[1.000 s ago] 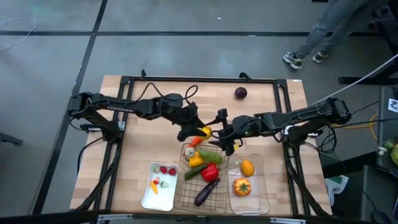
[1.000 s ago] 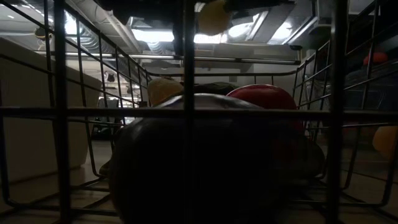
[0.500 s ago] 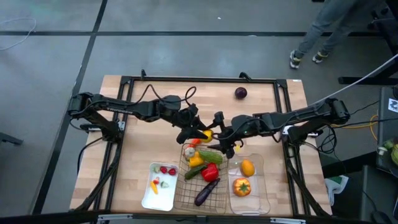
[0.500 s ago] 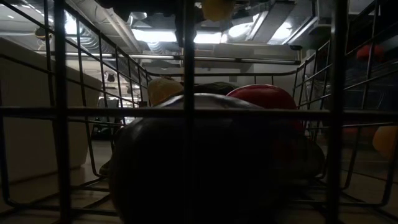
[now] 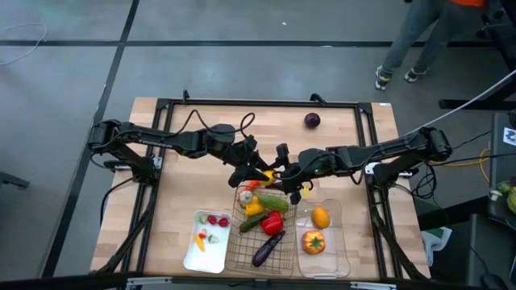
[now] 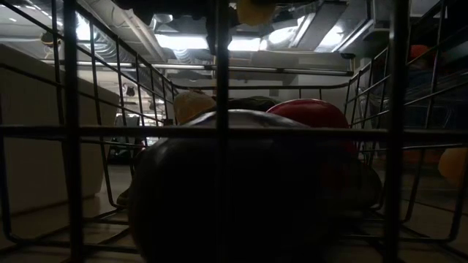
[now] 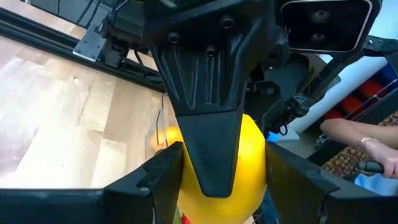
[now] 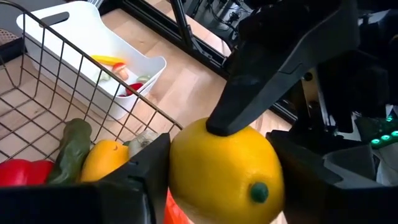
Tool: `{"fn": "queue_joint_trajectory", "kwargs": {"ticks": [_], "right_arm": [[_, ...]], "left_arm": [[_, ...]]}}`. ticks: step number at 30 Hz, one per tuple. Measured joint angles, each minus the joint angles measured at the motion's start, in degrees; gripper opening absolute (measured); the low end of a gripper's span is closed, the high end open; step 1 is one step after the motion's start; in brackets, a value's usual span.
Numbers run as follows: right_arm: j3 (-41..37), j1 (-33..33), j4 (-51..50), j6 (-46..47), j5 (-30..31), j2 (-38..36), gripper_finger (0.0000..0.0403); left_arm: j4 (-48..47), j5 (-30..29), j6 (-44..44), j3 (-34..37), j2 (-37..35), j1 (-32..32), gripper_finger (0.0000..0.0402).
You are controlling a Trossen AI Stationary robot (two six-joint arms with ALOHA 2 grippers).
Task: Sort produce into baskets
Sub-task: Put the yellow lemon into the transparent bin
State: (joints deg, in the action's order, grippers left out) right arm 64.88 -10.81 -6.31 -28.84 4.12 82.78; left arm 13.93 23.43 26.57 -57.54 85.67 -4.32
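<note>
Lemon (image 8: 225, 167) over the wire basket (image 5: 260, 229): left hand (image 5: 256, 171) grips it, my right hand (image 5: 282, 176) has just clenched on too, handover pending.

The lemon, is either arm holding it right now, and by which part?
Both. The lemon sits between the left gripper and right gripper: left jaws on its sides and top, right jaws on its opposite flanks, above the wire basket.

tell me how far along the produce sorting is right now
Mostly done: peppers, cucumber and eggplant lie in the wire basket, small pieces in the white tray, an orange in the clear bin. In hand: a yellow lemon between left claw and right claw, over the basket's far edge. Left: the purple piece at the far edge.
</note>
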Motion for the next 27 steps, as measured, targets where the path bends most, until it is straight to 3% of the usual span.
{"fn": "queue_joint_trajectory", "kwargs": {"ticks": [10, 20, 27], "right_arm": [[0.0, 0.0, -0.1, 0.0, -0.1, 0.0, 0.0227], [0.0, -0.1, -0.7, 0.2, -0.7, 0.0, 0.0226], [0.0, -0.5, -5.2, 5.0, -0.9, -1.0, 0.0227]], "left_arm": [[0.0, -0.7, -0.3, 0.0, 0.0, 0.6, 0.0203], [0.3, -2.4, -0.7, 0.0, 0.3, 0.6, 0.0269], [-0.1, -2.4, -4.7, 0.0, 0.2, 0.5, 0.028]]}}
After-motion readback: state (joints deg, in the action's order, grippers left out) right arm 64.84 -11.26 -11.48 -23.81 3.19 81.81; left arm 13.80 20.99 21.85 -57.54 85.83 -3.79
